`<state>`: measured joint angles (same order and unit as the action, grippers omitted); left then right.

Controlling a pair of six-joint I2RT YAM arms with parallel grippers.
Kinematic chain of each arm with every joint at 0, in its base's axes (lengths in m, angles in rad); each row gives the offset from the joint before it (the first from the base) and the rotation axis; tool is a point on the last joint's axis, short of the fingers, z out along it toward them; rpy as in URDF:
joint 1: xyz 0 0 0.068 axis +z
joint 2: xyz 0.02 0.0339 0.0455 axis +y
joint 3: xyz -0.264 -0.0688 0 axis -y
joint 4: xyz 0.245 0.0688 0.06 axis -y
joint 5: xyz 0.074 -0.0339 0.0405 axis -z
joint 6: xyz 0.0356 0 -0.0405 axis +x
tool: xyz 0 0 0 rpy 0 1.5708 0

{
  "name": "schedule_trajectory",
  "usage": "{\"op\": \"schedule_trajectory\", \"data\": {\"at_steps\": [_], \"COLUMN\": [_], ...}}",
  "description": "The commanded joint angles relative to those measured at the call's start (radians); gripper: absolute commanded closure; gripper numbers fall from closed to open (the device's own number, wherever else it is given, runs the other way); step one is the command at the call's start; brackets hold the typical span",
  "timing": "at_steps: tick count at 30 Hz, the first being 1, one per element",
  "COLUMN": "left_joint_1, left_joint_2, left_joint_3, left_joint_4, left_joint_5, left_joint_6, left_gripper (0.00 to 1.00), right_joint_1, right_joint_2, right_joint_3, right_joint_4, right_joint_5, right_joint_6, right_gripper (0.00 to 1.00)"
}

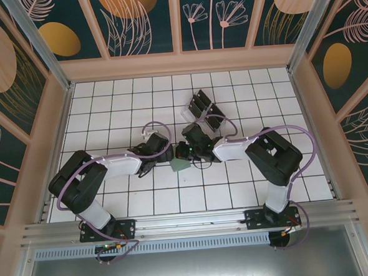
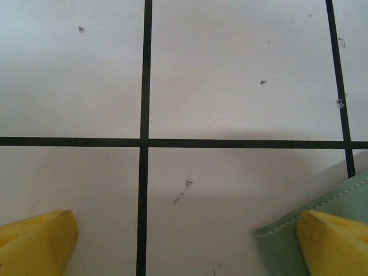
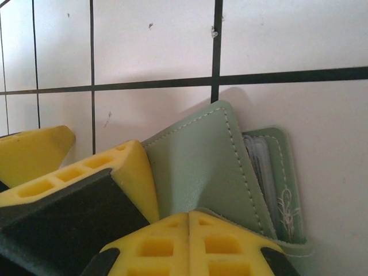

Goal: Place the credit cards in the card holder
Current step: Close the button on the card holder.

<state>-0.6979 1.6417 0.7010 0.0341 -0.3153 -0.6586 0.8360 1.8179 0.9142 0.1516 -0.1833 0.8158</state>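
Partly obsc.: card holder (image 3: 201, 167) pinched in right end effector (image 3: 190, 221).

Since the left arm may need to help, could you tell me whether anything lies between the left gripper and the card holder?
Nothing visible does. The open left gripper has bare tile between its fingers, and one fingertip sits over a corner of the card holder, which the right gripper grips shut.

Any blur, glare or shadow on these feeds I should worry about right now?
Top view: even light, no glare, wallet small but clear. Left wrist: tiles sharp, yellow fingertips soft, faint shadow under the grout line. Right wrist: wallet stitching crisp, shadow along its upper edge.
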Motion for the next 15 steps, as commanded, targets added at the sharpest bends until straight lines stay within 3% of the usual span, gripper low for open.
{"op": "schedule_trajectory", "data": {"at_steps": [1,9,15], "left_joint_1": [-0.002,-0.003,-0.002], "left_joint_2": [0.035,0.026,0.012], "left_joint_3": [-0.044,-0.072,-0.057], "left_joint_4": [-0.012,0.013,0.017], "left_joint_5": [0.059,0.075,0.072], "left_joint_6": [0.003,0.002,0.000], "left_gripper": [0.01,0.02,0.02], "right_joint_1": [0.012,0.014,0.014], "right_joint_2": [0.085,0.048,-0.049], "right_joint_3": [0.000,0.017,0.120], "right_joint_4": [-0.123,-0.114,-0.138], "right_joint_5": [0.050,0.016,0.011], "right_joint_6": [-0.024,-0.019,-0.054], "right_gripper": [1.00,1.00,0.72]}}
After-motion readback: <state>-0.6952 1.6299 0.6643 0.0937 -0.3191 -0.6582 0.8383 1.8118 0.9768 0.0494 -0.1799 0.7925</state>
